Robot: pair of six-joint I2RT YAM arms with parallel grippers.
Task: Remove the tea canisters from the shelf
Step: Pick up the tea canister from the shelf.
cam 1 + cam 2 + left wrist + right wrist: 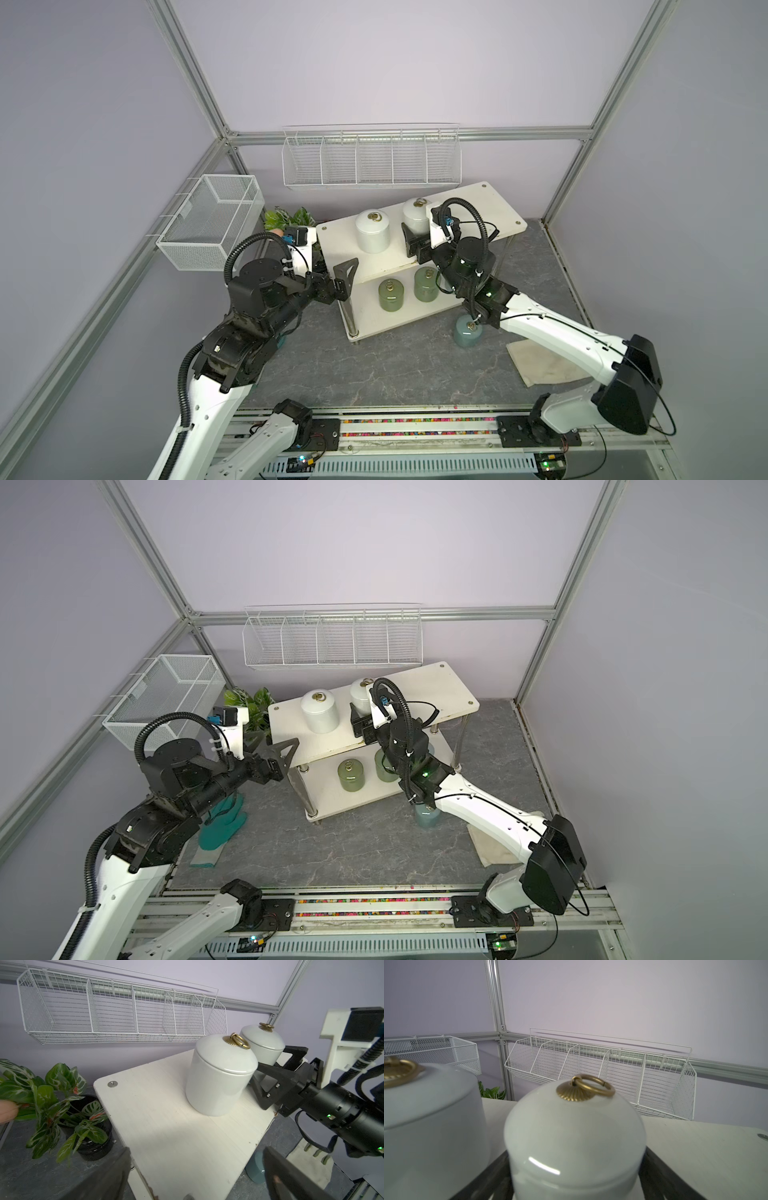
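The cream two-tier shelf point(490, 208) point(449, 688) stands at the back. Two white tea canisters are on its top board. My right gripper point(415, 237) point(575, 1178) is shut on the right one point(417, 214) point(575, 1136), a finger pressed to each side. The left one point(372, 232) point(218, 1080) stands free. Two olive green canisters point(390, 296) point(426, 284) sit on the lower board. A pale blue canister point(467, 330) point(254, 1169) stands on the table under the right arm. My left gripper point(332, 266) point(195, 1153) is open at the shelf's left end, holding nothing.
A potted plant point(62, 1101) stands left of the shelf. White wire baskets hang on the back wall point(370, 158) and the left wall point(212, 220). A teal glove point(220, 825) lies under the left arm and a beige cloth point(540, 361) under the right arm.
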